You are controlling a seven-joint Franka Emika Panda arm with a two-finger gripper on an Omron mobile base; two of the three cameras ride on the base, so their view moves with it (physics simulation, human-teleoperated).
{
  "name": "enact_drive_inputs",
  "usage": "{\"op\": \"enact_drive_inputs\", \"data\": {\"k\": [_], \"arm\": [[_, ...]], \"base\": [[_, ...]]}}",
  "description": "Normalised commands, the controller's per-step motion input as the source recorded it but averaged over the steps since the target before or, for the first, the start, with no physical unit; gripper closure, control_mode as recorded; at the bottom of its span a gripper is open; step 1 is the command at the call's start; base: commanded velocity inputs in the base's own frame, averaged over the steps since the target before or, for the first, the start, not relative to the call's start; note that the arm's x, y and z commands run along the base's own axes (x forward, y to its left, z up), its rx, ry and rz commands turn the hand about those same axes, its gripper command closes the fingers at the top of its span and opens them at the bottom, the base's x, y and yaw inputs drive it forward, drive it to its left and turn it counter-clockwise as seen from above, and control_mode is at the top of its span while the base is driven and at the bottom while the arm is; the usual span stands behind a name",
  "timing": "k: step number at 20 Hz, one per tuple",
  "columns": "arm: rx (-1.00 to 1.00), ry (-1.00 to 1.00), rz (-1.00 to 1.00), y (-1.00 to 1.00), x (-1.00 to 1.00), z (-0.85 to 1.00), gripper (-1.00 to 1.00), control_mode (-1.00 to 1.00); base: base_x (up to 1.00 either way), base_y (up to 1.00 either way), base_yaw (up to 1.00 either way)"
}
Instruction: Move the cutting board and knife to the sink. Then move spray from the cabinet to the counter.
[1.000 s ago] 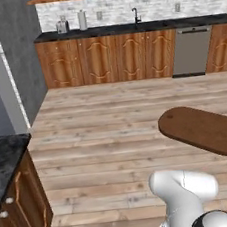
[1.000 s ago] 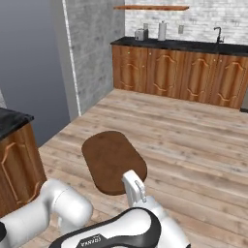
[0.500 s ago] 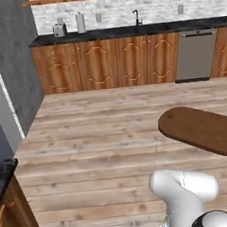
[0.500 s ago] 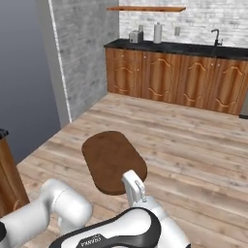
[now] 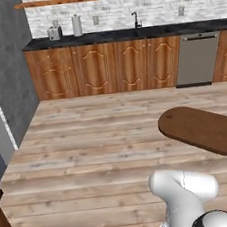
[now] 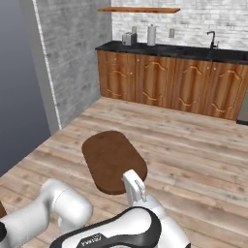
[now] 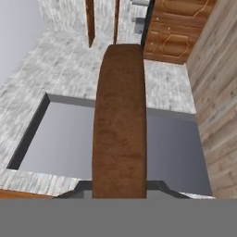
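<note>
My gripper is shut on the cutting board, a long brown wooden board with rounded ends held level above the wooden floor. From the left base view the cutting board hangs at the right. In the hand view the cutting board runs up from between my gripper tips. Along the far wall runs the black counter, with the sink's faucet on it. An open wooden cabinet shelf hangs above it. The knife and the spray are out of view.
A toaster and a tall pale canister stand on the counter's left part. A steel dishwasher sits among the brown cupboards. A grey brick wall closes the left side. Open wooden floor lies ahead.
The whole picture has shifted: the base has driven on, the near black counter at the left has slid out of view and the far counter looks closer. The board stays in my grip.
</note>
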Motion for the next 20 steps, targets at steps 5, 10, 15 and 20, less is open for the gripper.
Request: {"op": "enact_drive_inputs", "data": {"k": [5,10,15,20], "arm": [[0.0,0.0,0.0,0.0,0.0,0.0,1.0,1.0],[0.0,0.0,0.0,0.0,0.0,0.0,1.0,1.0],[0.0,0.0,0.0,0.0,0.0,0.0,1.0,1.0],[0.0,0.0,0.0,0.0,0.0,0.0,1.0,1.0]], "base": [[0.51,-0.31,-0.14],[0.59,-0.28,-0.08],[0.71,-0.32,0.0],[0.73,-0.36,0.0]]}}
